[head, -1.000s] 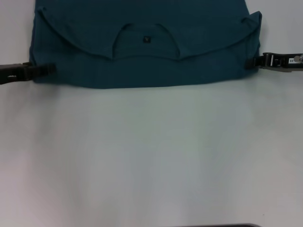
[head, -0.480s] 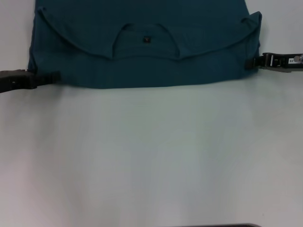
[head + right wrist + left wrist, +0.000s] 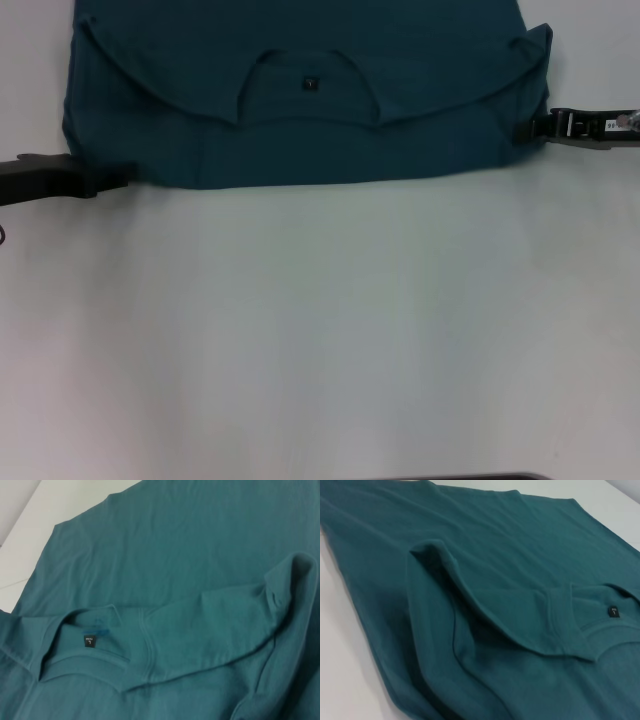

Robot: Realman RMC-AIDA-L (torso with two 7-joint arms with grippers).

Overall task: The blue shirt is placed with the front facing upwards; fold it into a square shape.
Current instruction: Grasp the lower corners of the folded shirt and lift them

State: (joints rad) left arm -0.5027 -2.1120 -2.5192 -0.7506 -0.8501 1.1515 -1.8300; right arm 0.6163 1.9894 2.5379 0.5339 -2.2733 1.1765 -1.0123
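Observation:
The blue shirt (image 3: 300, 140) lies flat at the far side of the white table, teal, with both sleeves folded in over the chest. Its small dark neck label (image 3: 310, 83) shows inside the collar, which faces me. My left gripper (image 3: 112, 182) reaches in from the left and sits at the shirt's near left corner. My right gripper (image 3: 527, 129) touches the shirt's right edge just below the folded sleeve. The left wrist view shows the shirt (image 3: 495, 580) with a folded sleeve and the label (image 3: 613, 611). In the right wrist view the shirt (image 3: 200, 555) and label (image 3: 89, 641) fill the picture.
The white table (image 3: 320, 330) stretches bare from the shirt's near edge toward me. A dark strip (image 3: 470, 477) shows at the very bottom of the head view. The shirt's far part runs out of the head view.
My left gripper has shifted slightly and come down a little at the shirt's near left corner. The right gripper and the shirt have barely moved.

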